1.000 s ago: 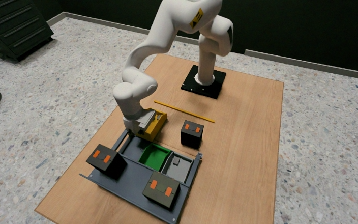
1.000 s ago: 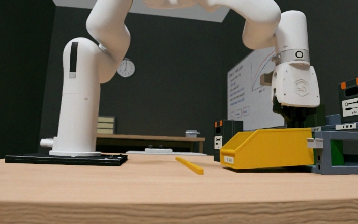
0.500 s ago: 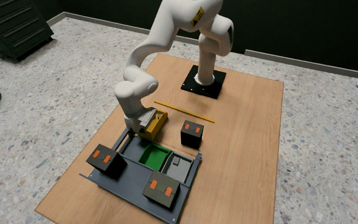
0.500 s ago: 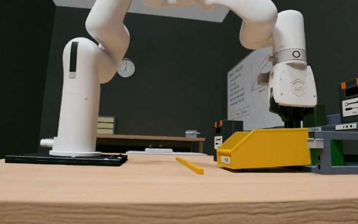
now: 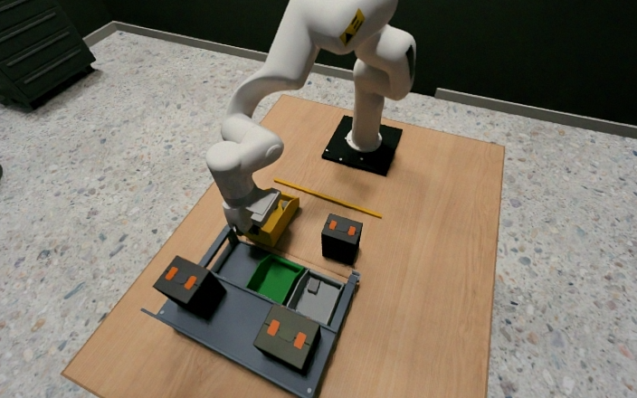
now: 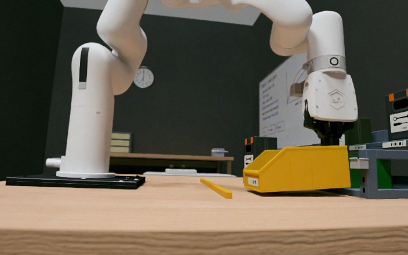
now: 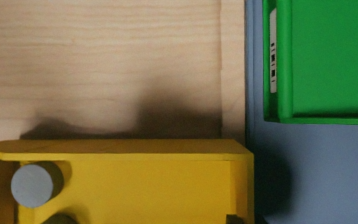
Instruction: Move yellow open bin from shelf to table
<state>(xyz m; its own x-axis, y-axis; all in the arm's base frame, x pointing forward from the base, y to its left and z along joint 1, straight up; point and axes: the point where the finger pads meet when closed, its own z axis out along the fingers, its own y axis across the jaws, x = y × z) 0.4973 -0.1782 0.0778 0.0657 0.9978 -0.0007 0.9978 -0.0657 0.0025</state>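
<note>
The yellow open bin sits almost wholly out of the grey shelf, with its front over the table and its rear end at the shelf's near edge. In the side view the yellow bin hangs slightly tilted just above the table. My gripper is shut on the bin's rear wall from above. In the wrist view the bin holds a grey cylinder, and a second part shows only in part at the bottom edge.
A green bin and a grey bin stand in the shelf's lower level. Dark lidded boxes stand on the shelf top and on the table. A thin yellow strip lies toward the arm's base.
</note>
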